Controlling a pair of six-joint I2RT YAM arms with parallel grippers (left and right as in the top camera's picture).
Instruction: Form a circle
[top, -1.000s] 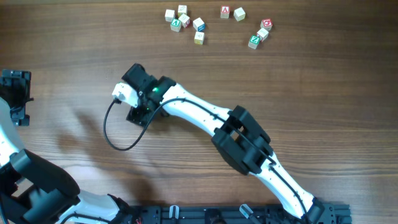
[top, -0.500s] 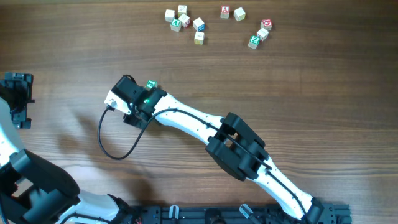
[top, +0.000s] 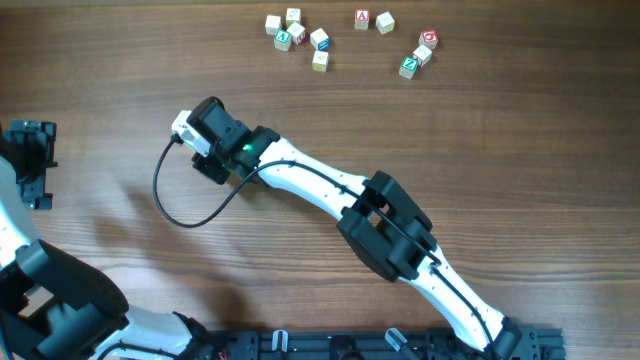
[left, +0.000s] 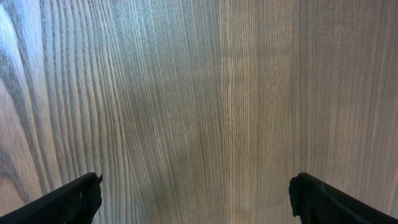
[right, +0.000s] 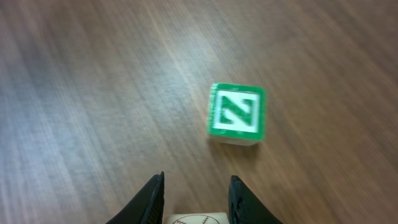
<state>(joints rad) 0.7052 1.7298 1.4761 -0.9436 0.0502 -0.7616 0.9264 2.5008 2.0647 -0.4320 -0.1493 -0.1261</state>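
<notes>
Overhead: the right arm (top: 400, 240) reaches from the near right edge across the table (top: 500, 150) to left of centre. The right gripper (top: 212, 160) points down there, and its fingers and whatever lies under it are hidden. A black cable (top: 165, 205) loops off its wrist. The left gripper (top: 30, 165) sits at the far left edge, well apart. Loose cubes (top: 300, 38) are scattered along the far edge, in a cluster, a pair and a trio, well away from both grippers

Left wrist: the left gripper (left: 196, 199) is spread wide, one fingertip (left: 68, 202) in each lower corner, with only bare wood between them

Right wrist: of the circle (right: 217, 124), two cubes show. The Z cube (right: 236, 115), green-faced, lies flat on the wood ahead of the right gripper (right: 196, 186) and slightly to its right, apart from the fingers (right: 152, 199). The fingers stand narrow and clamp a pale cube (right: 196, 218) with thin drawn lines, cut off by the bottom edge. It is near the Z cube and not touching it. A third cube cannot be made out
</notes>
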